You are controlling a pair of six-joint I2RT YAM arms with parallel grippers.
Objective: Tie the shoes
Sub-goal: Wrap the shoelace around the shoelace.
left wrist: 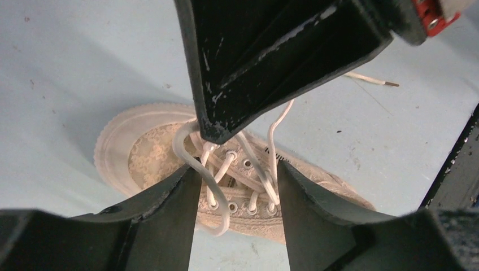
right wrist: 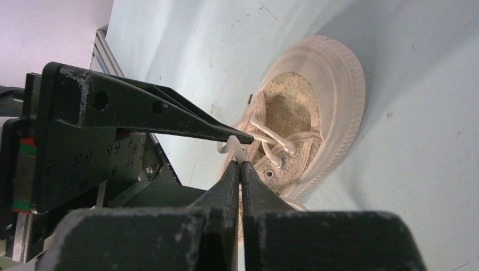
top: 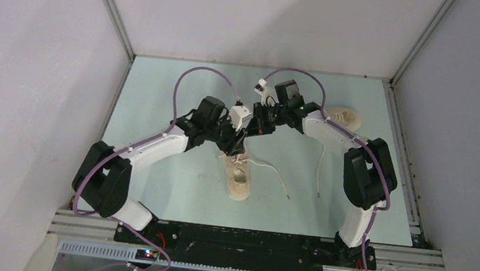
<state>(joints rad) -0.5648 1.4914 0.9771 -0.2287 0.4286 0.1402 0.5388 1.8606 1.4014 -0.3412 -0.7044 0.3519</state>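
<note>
One cream shoe (top: 240, 181) lies mid-table, toe toward the far side, seen close in the left wrist view (left wrist: 148, 153) and the right wrist view (right wrist: 334, 84). My right gripper (right wrist: 241, 164) is shut on a white lace (right wrist: 230, 148) just above the eyelets; its black fingers (left wrist: 237, 84) fill the top of the left wrist view. My left gripper (left wrist: 237, 172) hangs open over the eyelets, and a lace loop (left wrist: 199, 169) runs along its left finger. In the top view both grippers, left (top: 234, 142) and right (top: 250, 132), meet above the shoe. The second shoe (top: 345, 117) sits at the back right.
Loose lace ends trail on the pale blue table (top: 164, 188): one right of the near shoe (top: 276, 174), another farther right (top: 319, 172). The right arm's elbow (top: 368, 172) stands near the right edge. Enclosure walls and a metal frame bound the table.
</note>
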